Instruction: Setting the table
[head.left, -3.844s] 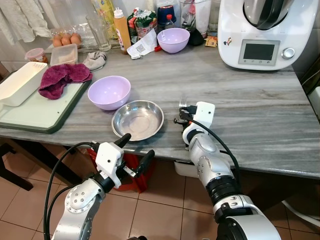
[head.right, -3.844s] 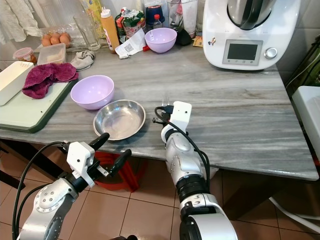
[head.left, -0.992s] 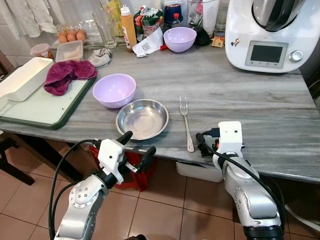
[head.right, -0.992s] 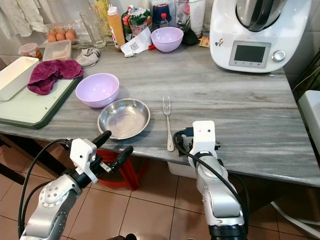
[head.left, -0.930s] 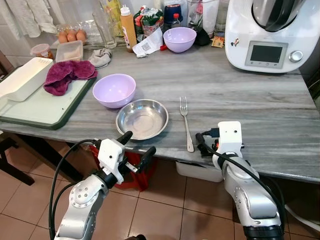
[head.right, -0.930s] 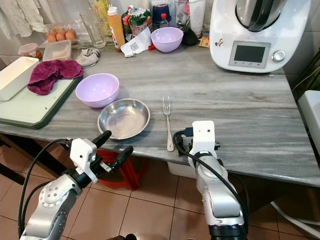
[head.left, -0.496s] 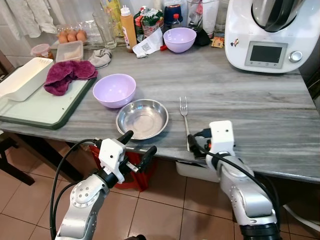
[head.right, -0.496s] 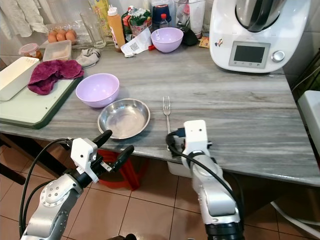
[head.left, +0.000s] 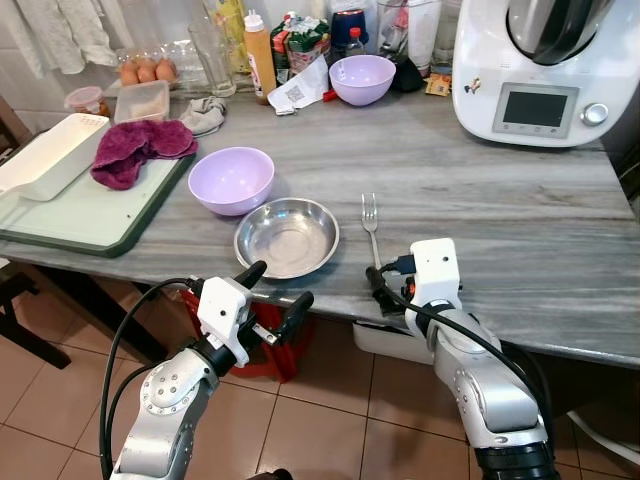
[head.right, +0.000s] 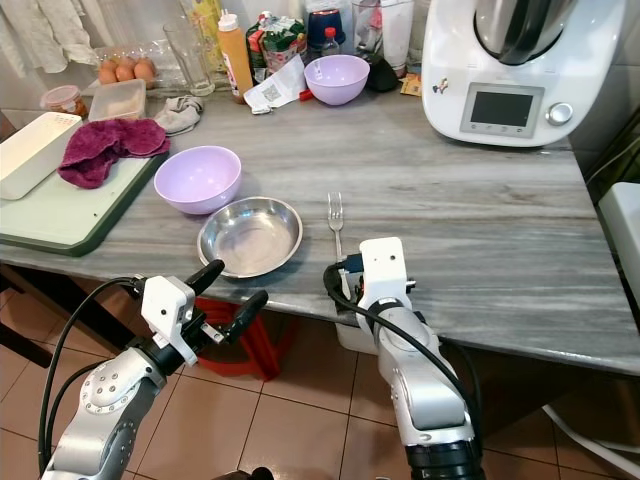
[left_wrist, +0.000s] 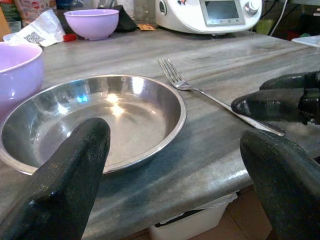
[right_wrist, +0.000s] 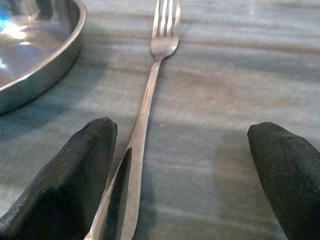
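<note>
Grey marbled surface (head.left: 500, 200) carries a fork (head.left: 371, 225) mid-frame, just right of a steel bowl (head.left: 287, 236). Right hand (right_wrist: 175, 175) (fingers apart) straddles its handle end; left hand (head.left: 272, 290), open, hovers lower left.

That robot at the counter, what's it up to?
It is setting the table. A fork lies on the grey counter beside a steel bowl. The right end effector is open at the fork's handle end, one finger beside the handle. The left end effector hangs open above the counter edge.
</note>
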